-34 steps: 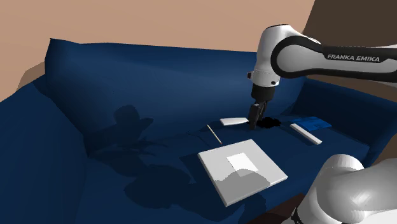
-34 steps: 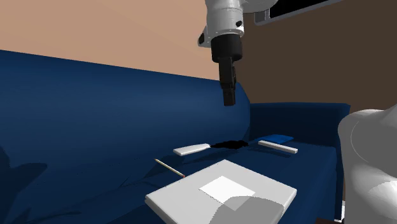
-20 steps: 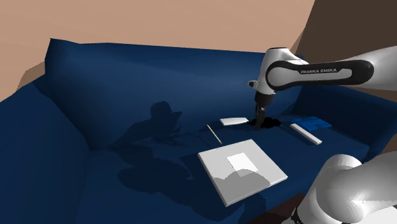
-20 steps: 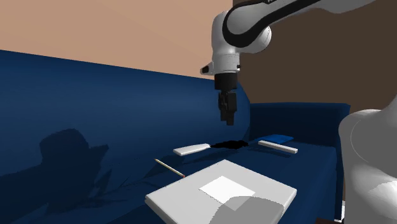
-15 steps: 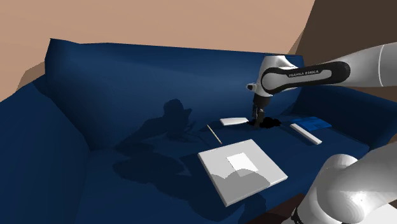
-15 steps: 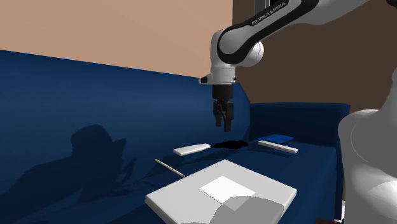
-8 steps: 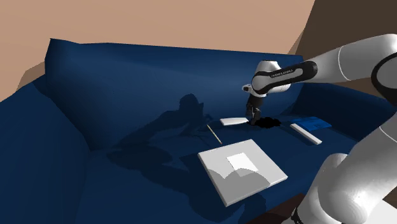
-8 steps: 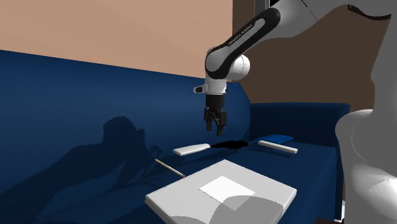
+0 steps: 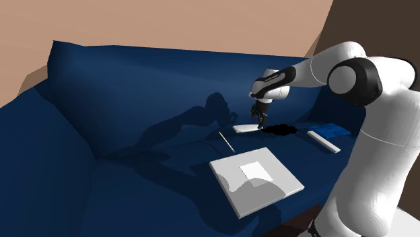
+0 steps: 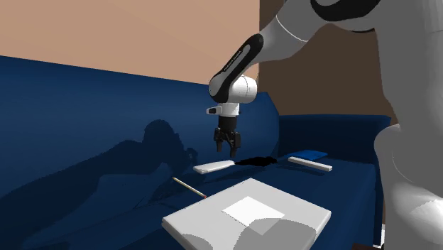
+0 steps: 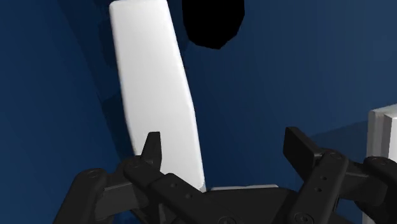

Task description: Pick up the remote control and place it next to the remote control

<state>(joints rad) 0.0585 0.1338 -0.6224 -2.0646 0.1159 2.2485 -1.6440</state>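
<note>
A white remote control (image 9: 247, 127) (image 10: 214, 167) (image 11: 156, 89) lies flat on the dark blue sofa seat (image 9: 168, 168). A second white remote (image 9: 324, 141) (image 10: 309, 163) lies further toward the shoulder view's right, beside a blue book (image 9: 330, 129) (image 10: 309, 154). My black gripper (image 9: 258, 122) (image 10: 226, 149) (image 11: 226, 149) hangs open just above the near end of the first remote, pointing down, holding nothing. In the wrist view the remote runs past one finger (image 11: 151, 149) rather than midway between the two.
A black patch (image 9: 279, 129) (image 10: 257, 160) (image 11: 213, 22) lies on the seat between the two remotes. A large flat white box (image 9: 256, 178) (image 10: 248, 213) sits nearer the front, with a thin pencil (image 9: 225, 141) (image 10: 189, 187) beside it. The sofa back rises behind.
The arm has come down and shifted toward the shoulder view's left, from above the black patch to over the first white remote. The fingers stayed open.
</note>
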